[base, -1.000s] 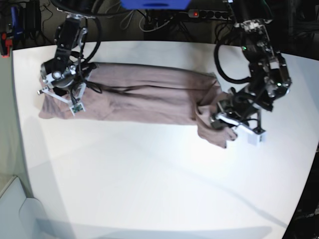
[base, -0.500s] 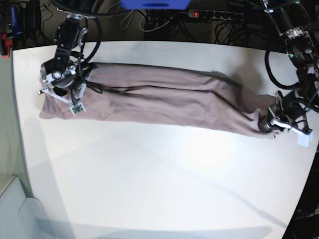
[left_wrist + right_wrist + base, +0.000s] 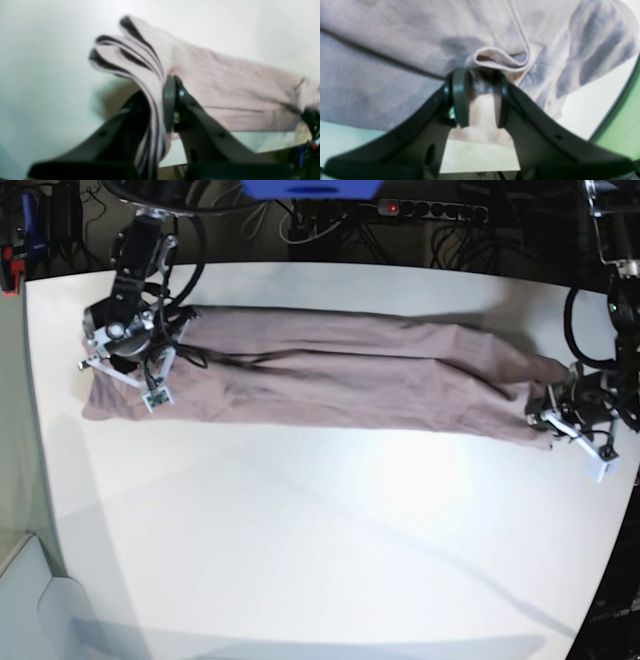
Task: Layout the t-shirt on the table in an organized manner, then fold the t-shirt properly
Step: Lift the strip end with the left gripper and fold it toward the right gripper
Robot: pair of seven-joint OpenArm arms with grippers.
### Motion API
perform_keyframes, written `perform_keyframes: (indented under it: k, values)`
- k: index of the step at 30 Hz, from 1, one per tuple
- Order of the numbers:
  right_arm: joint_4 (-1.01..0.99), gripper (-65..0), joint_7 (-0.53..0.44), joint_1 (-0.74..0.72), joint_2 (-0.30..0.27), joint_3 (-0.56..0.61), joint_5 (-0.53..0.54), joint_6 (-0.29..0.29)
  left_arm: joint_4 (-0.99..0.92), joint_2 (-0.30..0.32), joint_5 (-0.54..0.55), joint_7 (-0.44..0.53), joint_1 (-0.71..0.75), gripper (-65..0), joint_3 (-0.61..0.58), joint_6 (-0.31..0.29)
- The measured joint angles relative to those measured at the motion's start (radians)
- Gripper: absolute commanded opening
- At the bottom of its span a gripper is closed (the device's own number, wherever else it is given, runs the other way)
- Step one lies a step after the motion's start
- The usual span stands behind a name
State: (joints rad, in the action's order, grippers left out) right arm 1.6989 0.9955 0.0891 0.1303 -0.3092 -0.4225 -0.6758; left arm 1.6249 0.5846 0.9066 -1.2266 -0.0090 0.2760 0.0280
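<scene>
One t-shirt [image 3: 330,375], dusty mauve-pink, lies pulled out into a long narrow wrinkled band across the far half of the white table [image 3: 320,550], running almost from the left edge to the right edge. Left gripper [image 3: 548,412] at the band's right end is clamped tight on a bunched stack of cloth folds. Right gripper [image 3: 150,350] sits on the left end with jaws partly apart, straddling a curled hem fold; can't tell if it actually pinches it.
</scene>
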Motion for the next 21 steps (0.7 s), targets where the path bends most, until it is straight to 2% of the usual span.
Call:
perform_keyframes:
  k: [2,6,7,9,11,15,21]
  values:
    - [0.000,-46.9,0.002,0.000,0.000,0.000,0.004,0.000,0.010,0.017,-0.027,-0.002,-0.017,-64.9,-0.060,0.006]
    - [0.000,-46.9,0.001,0.000,0.000,0.000,0.000,0.000,0.102,0.015,-0.164,0.001,-0.034,-64.9,-0.176,0.022]
    - [0.000,-46.9,0.001,0.000,0.000,0.000,0.000,0.000,0.126,0.015,-0.222,-0.011,-0.036,-64.9,-0.209,0.021]
    - [0.000,-46.9,0.001,0.001,0.000,0.000,0.003,0.000,0.145,0.004,-0.263,-0.039,-0.039,-64.9,-0.256,0.021]
    - [0.000,-46.9,0.000,0.001,0.000,0.000,0.003,0.000,0.150,-0.036,-0.319,-0.049,-0.038,-64.9,-0.279,0.021]
    - [0.000,-46.9,0.000,0.001,0.000,0.000,0.003,0.000,0.151,-0.082,-0.324,-0.053,-0.037,-64.9,-0.285,0.021]
    - [0.000,-46.9,0.001,0.001,0.000,0.000,0.003,0.000,0.152,-0.192,-0.331,-0.051,-0.036,-64.9,-0.283,0.021]
